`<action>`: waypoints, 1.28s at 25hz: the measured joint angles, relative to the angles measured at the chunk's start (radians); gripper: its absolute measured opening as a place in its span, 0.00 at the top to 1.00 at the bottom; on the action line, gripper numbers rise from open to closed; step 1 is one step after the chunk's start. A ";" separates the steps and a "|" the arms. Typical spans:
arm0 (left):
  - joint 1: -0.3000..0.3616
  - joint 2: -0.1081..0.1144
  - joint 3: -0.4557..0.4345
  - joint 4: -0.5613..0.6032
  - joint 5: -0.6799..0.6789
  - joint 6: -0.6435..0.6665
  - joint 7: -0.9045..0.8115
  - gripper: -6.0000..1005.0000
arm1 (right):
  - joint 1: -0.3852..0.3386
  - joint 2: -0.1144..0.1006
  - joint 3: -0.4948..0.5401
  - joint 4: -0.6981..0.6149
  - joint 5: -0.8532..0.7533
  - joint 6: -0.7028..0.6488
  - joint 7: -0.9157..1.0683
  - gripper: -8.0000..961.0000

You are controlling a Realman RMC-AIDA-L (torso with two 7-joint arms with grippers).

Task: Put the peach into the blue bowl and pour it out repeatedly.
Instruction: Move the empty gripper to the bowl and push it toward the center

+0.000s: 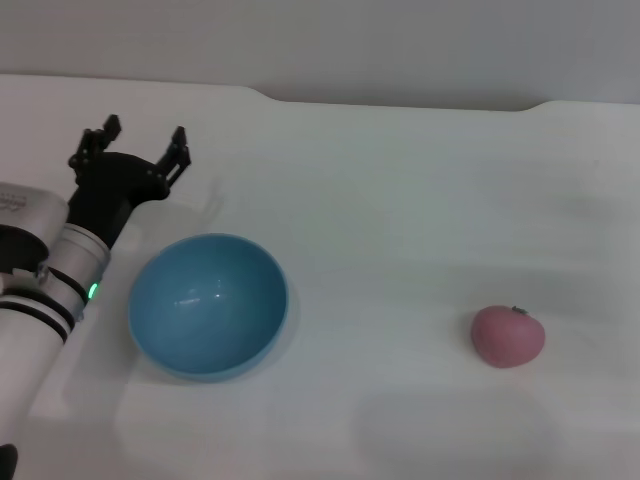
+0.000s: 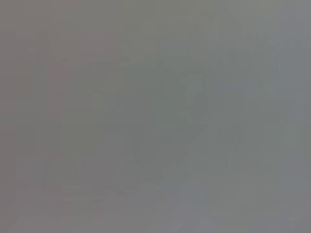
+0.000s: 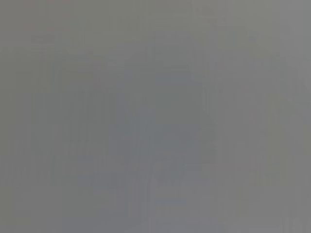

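Light-blue bowl [image 1: 209, 305] sits upright and empty on the white surface [image 1: 400, 220]. Peach [image 1: 508, 336] lies well apart, at its 3 o'clock. Left gripper [image 1: 140, 148] hovers at the bowl's 11 o'clock, jaws wide, holding nothing. Both wrist views show only grey.

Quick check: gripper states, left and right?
Left gripper: open, empty, beyond the blue bowl.
Right gripper: not in view.
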 joint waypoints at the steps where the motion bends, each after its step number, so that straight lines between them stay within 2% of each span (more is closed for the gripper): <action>1: 0.002 0.000 -0.021 0.000 0.000 -0.002 0.000 0.18 | 0.002 0.000 0.000 0.000 0.000 0.008 0.000 0.35; 5: 0.004 0.003 -0.067 0.002 -0.001 -0.024 -0.006 0.18 | 0.008 0.000 0.000 -0.001 0.000 0.015 -0.001 0.35; 13: 0.005 0.003 -0.088 0.012 -0.003 -0.047 -0.001 0.18 | 0.019 -0.001 0.003 -0.002 0.000 0.010 -0.001 0.35; 20: 0.009 0.003 -0.149 0.006 -0.001 -0.091 -0.010 0.18 | 0.022 -0.001 0.003 -0.003 0.000 0.009 0.000 0.35; 24: -0.013 0.010 -0.156 0.007 0.003 -0.110 -0.035 0.18 | 0.019 -0.001 0.003 -0.003 0.000 0.008 0.000 0.35; 28: -0.090 0.025 -0.149 0.058 0.044 -0.222 -0.205 0.18 | 0.018 0.000 0.003 -0.003 0.000 0.008 0.000 0.35; 32: -0.185 0.028 -0.121 0.215 0.221 -0.409 -0.526 0.18 | 0.015 0.000 0.003 -0.003 0.000 0.011 0.000 0.35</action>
